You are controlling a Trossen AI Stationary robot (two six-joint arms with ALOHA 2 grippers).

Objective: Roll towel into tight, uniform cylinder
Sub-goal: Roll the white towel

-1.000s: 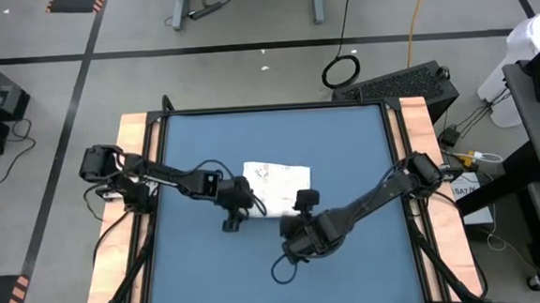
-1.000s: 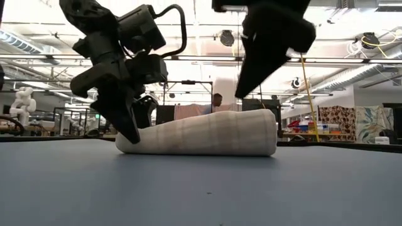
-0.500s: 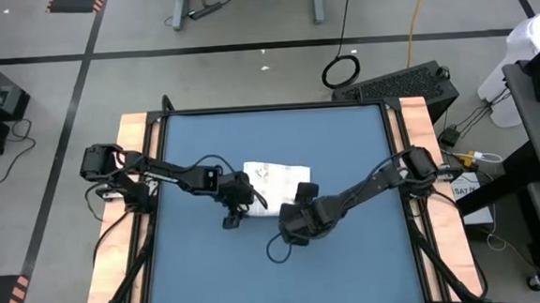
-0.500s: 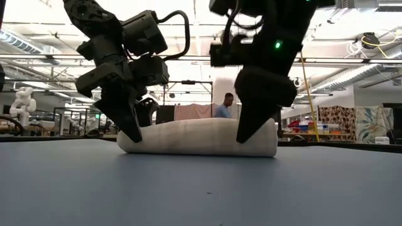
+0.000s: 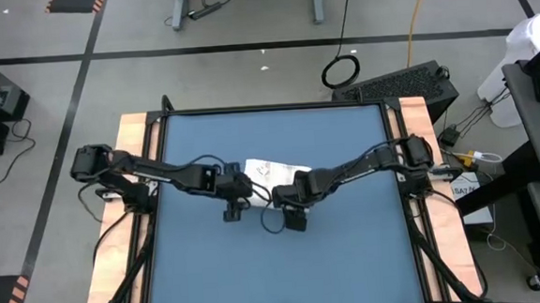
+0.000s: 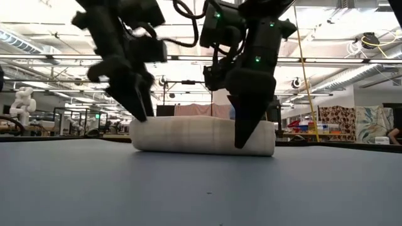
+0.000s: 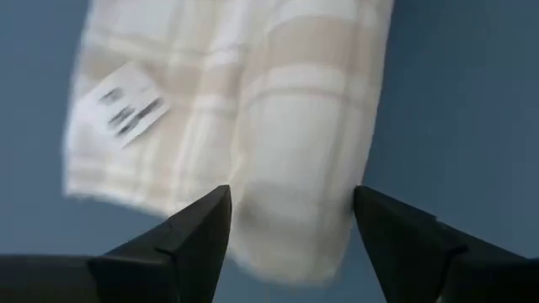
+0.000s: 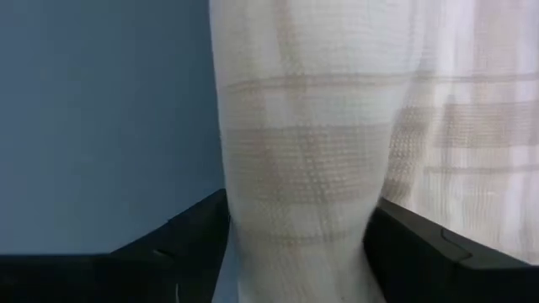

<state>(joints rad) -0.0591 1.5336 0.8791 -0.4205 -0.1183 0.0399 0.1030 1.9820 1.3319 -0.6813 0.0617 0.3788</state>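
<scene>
The white towel (image 5: 273, 173) with faint checked lines lies mid-mat, partly rolled. Its rolled part (image 6: 188, 135) rests along the near side, and a flat part with a printed mark (image 7: 126, 105) lies on the far side. My left gripper (image 6: 139, 113) is open, tips at the top of the roll's left end. In the left wrist view the roll's end (image 7: 290, 227) shows between those fingers. My right gripper (image 6: 242, 135) is open and points down near the roll's right end. It stands astride the roll (image 8: 299, 168), one finger before it, one behind. My left gripper stands over the roll's left end from above, slanting; I cannot tell whether its fingers (image 7: 370, 219) touch the cloth. My right gripper's fingers (image 8: 202, 227) stand close against the roll's near and far sides, pointing down across it; I cannot tell whether they touch.
The blue mat (image 5: 351, 250) has free room near and right of the towel. Wooden rails (image 5: 137, 131) run along both sides. A black case (image 5: 407, 85) and a cable loop (image 5: 340, 70) lie on the floor beyond the far edge.
My right gripper has come from the mat's near middle toward the towel and down, tipping steeper, and now stands astride the roll. My left gripper has risen from table level beside the roll's left end to the roll's top and tipped.
</scene>
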